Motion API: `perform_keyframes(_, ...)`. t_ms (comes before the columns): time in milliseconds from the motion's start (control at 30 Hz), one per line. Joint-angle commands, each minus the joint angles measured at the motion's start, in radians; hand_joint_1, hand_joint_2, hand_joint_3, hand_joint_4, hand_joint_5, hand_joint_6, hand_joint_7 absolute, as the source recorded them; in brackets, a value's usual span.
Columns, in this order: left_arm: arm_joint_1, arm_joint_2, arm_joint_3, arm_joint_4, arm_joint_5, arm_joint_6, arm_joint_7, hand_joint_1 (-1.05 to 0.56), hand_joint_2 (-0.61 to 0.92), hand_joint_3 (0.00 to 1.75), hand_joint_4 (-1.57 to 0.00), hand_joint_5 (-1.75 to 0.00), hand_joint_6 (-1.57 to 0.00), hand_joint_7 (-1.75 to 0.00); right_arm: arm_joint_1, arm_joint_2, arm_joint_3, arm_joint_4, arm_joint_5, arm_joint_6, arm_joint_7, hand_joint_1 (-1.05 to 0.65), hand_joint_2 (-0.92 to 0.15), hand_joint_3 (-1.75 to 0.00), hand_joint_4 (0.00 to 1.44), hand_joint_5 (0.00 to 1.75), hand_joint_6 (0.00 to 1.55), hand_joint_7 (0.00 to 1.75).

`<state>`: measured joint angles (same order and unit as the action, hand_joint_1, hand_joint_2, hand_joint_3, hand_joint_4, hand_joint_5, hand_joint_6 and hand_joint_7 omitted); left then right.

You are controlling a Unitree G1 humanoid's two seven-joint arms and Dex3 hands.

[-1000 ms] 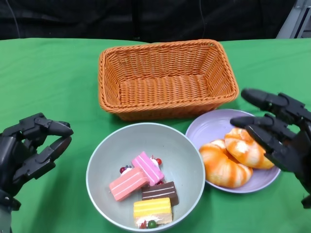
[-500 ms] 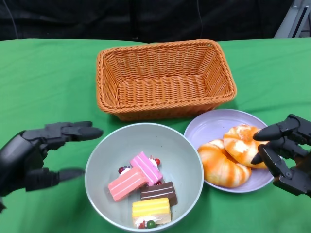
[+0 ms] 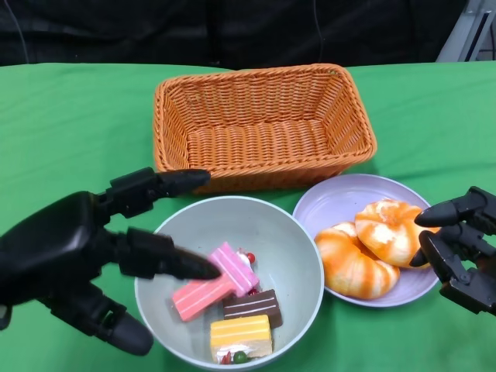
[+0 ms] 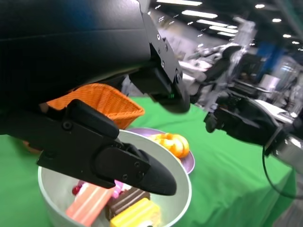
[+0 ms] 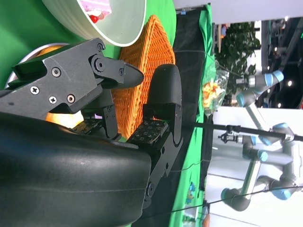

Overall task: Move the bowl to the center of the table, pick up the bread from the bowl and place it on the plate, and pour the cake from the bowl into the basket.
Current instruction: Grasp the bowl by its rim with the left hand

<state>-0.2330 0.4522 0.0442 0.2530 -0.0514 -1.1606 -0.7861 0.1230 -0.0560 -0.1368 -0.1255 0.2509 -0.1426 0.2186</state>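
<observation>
Your left hand (image 3: 70, 260) hovers at the bowl's (image 3: 298, 252) near-left rim, fingers spread wide and holding nothing. 4 cake pieces (image 3: 230, 298) lie inside. Your right hand (image 3: 461, 248) sits just beside the plate's (image 3: 333, 203) right edge, fingers apart and empty; 2 bread pieces (image 3: 372, 246) rest there. The basket (image 3: 263, 128) stands just behind. The head and left wrist views show the thumb (image 4: 123, 163) hanging over the bowl's inside.

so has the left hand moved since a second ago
Yes. The left hand has come in toward the bowl; its fingers now reach over the near-left rim, whereas earlier it sat well clear of the bowl at the table's left edge.
</observation>
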Motion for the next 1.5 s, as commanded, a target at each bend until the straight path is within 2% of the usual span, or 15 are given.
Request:
perform_keyframes(33,-0.075,0.035,-0.049,0.137,0.049,-0.192,0.033,-0.55,0.76,0.01,-1.02,-0.23,-1.07,-0.08,0.002,0.004,-0.015,-0.013,0.016,0.014,-0.018,-0.06,-0.73,-0.65,0.7,1.48,0.75,1.07)
perform_keyframes(100,-0.109,0.058,-0.083,0.192,0.076,-0.254,0.046,-0.53,0.78,0.01,-1.08,-0.19,-1.13,-0.06,0.004,0.004,-0.013,-0.015,0.016,0.017,-0.021,-0.06,-0.74,-0.65,0.69,1.48,0.74,1.08)
perform_keyframes(267,-0.177,0.106,-0.144,0.29,0.142,-0.349,0.087,-0.53,0.79,0.01,-1.16,-0.2,-1.18,-0.05,0.008,0.009,-0.005,-0.016,0.007,0.013,-0.026,-0.06,-0.74,-0.65,0.69,1.47,0.73,1.09)
perform_keyframes(533,-0.221,0.127,-0.128,0.369,0.281,-0.41,0.168,-0.59,0.77,0.0,-1.19,-0.2,-1.17,-0.01,0.009,0.013,0.002,-0.014,0.001,0.01,-0.031,-0.05,-0.73,-0.67,0.7,1.46,0.73,1.08)
perform_keyframes(900,-0.189,0.137,-0.109,0.321,0.453,-0.341,0.262,-0.57,0.77,0.0,-1.18,-0.16,-1.1,0.0,0.015,0.009,0.004,-0.016,-0.018,-0.01,-0.024,-0.06,-0.73,-0.64,0.71,1.42,0.75,1.05)
perform_keyframes(1033,-0.188,0.132,-0.113,0.322,0.501,-0.332,0.304,-0.48,0.8,0.01,-1.21,-0.13,-1.12,-0.01,0.017,0.01,0.003,-0.018,-0.022,-0.014,-0.024,-0.07,-0.72,-0.63,0.71,1.42,0.76,1.04)
perform_keyframes(1333,-0.186,0.127,-0.101,0.314,0.631,-0.305,0.412,-0.43,0.84,0.01,-1.28,-0.11,-1.15,-0.01,0.02,0.014,0.006,-0.022,-0.02,-0.019,-0.024,-0.06,-0.71,-0.64,0.72,1.41,0.77,1.02)
perform_keyframes(1467,-0.187,0.117,-0.098,0.316,0.706,-0.287,0.478,-0.38,0.8,0.0,-1.34,-0.15,-1.18,-0.02,0.019,0.014,0.006,-0.016,-0.024,-0.032,-0.023,-0.07,-0.7,-0.66,0.72,1.41,0.77,1.02)
perform_keyframes(1500,-0.188,0.116,-0.099,0.316,0.724,-0.284,0.496,-0.37,0.79,0.0,-1.31,-0.25,-1.18,-0.01,0.02,0.014,0.007,-0.017,-0.025,-0.032,-0.023,-0.07,-0.7,-0.66,0.72,1.4,0.77,1.02)
